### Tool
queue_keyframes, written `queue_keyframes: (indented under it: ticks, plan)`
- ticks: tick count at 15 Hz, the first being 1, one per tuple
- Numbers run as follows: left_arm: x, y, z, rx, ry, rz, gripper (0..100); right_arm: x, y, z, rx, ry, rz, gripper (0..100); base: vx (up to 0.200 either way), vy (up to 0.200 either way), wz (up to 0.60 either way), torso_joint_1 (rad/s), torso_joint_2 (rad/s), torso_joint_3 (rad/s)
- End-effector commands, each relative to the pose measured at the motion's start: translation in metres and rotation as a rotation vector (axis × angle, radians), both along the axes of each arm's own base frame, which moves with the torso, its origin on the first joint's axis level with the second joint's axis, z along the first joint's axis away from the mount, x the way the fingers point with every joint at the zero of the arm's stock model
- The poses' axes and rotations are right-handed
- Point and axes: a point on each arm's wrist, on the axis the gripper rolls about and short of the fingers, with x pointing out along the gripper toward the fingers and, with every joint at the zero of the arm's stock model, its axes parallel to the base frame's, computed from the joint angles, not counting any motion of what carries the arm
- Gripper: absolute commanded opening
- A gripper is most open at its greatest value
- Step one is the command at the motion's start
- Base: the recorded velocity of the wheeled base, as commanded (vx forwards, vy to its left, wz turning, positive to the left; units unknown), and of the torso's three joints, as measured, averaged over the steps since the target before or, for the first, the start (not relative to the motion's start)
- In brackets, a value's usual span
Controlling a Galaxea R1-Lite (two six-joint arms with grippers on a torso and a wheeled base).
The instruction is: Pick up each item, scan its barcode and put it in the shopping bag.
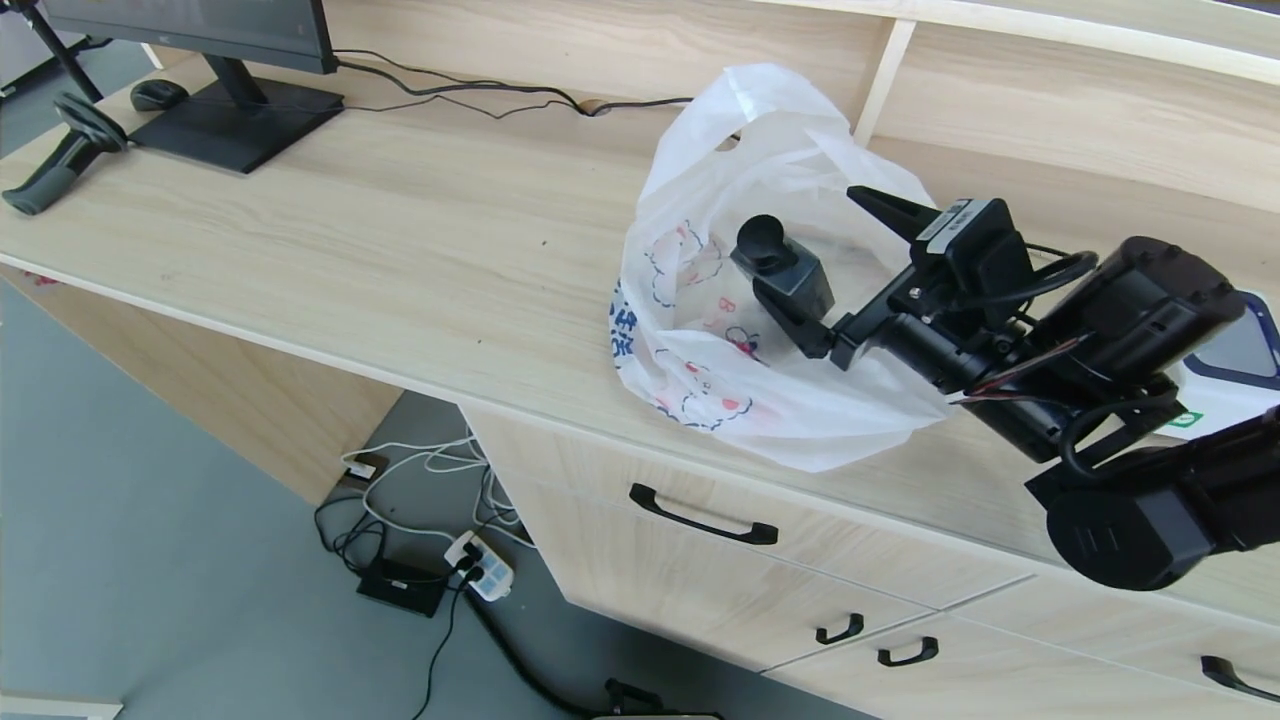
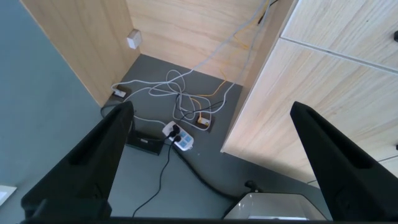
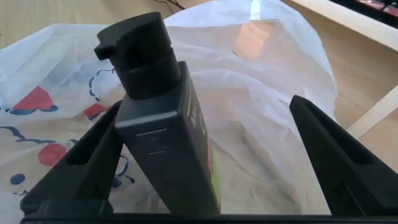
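Sitting in shopping bag [image 1: 780,130]: dark bottle [image 1: 785,272], R pincer [image 1: 818,248] spread.

The bag [image 1: 690,300] is set on the worktop [image 1: 400,250], right of the monitor [image 1: 200,25]. The bottle [image 1: 790,280] is seen in its mouth.

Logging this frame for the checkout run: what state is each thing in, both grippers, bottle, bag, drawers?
Bag: open, on the counter.
Right gripper: open, at the bag's mouth.
Left gripper: open, empty, down beside the counter.
Bottle: tilted inside the bag's mouth, leaning on one finger, cap on.
Drawers: shut.
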Motion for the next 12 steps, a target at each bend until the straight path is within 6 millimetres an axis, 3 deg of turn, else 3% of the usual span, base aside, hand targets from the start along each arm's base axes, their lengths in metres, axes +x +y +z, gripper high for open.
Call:
queue_keyframes:
  ticks: [1,6,9,12]
  plan:
    - [0.000,0.000,0.000,0.000,0.001,0.000,100,0.006,0.002,-0.010,-0.012,0.026,-0.001,100,0.000,0.000,0.00,0.000,0.00,0.000]
    - [0.000,0.000,0.000,-0.003,0.001,0.000,100,0.015,0.005,-0.018,0.013,0.029,-0.032,100,0.000,0.000,0.00,0.000,0.00,0.000]
    - [0.000,0.000,0.000,-0.001,0.001,0.000,100,0.022,-0.014,-0.015,0.024,0.004,-0.116,100,0.000,0.000,0.00,0.000,0.00,0.000]
    - [0.000,0.000,0.000,-0.001,0.001,0.000,100,0.020,-0.009,-0.015,0.031,0.011,-0.089,100,0.000,0.000,0.00,0.000,0.00,0.000]
